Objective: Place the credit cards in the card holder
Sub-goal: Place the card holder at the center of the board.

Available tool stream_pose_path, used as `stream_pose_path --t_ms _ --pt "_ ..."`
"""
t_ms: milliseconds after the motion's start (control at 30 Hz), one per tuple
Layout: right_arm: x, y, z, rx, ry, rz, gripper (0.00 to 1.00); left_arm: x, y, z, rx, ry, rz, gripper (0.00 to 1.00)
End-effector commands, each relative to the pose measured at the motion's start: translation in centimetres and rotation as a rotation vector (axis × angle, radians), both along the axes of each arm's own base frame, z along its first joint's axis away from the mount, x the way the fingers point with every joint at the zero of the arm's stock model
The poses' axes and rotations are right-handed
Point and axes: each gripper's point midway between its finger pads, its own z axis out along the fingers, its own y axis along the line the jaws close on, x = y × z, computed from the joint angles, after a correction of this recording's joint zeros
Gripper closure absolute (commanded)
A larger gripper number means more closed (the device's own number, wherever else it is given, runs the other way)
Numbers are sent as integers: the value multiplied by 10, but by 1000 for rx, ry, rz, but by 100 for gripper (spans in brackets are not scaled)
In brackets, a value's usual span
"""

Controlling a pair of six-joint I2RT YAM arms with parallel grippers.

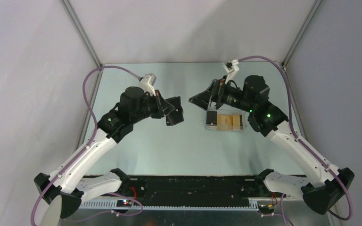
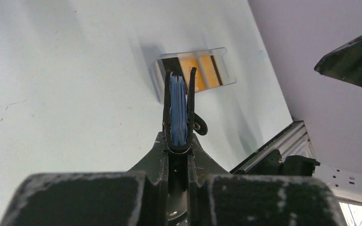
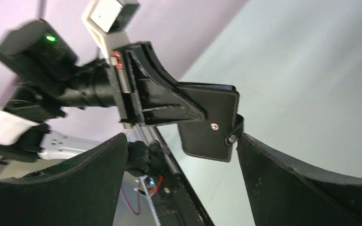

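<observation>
Left end effector (image 2: 177, 143) clamps the card holder (image 2: 178, 106); credit cards (image 2: 202, 73) lie in the tray (image 2: 156, 75).

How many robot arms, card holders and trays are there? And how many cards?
2 arms: left, right
1 holder
1 tray
Total: 4
The cards lie overlapping in the tray, so I can't count them.
</observation>
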Motion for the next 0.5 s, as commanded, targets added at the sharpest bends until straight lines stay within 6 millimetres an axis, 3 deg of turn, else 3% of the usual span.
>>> stream_pose_path --t_ms 0,100,200,233,267,300,333,367,467 --pt "15 -2 -60 -294 67 -79 14 9 10 15 4 -7 83 100" --pt "17 12 -79 -291 151 0 17 6 6 -2 17 26 37 100" --pt "16 21 -96 -281 239 87 19 7 7 -42 -12 120 0 100" --pt "18 24 -107 -294 268 99 20 10 3 -42 -71 123 -32 100" --pt "19 26 -119 -307 304 119 20 3 0 -65 -105 197 -58 100" --pt "20 26 -124 -315 319 125 20 14 1 -68 -145 176 -51 100" --pt "20 27 -136 -332 351 131 20 7 0 -89 -168 239 -68 100" --pt "20 28 -142 -341 367 138 20 17 -1 -95 -197 233 -63 100" --pt "22 28 -169 -385 432 137 20 19 -4 -133 -197 304 -74 100"
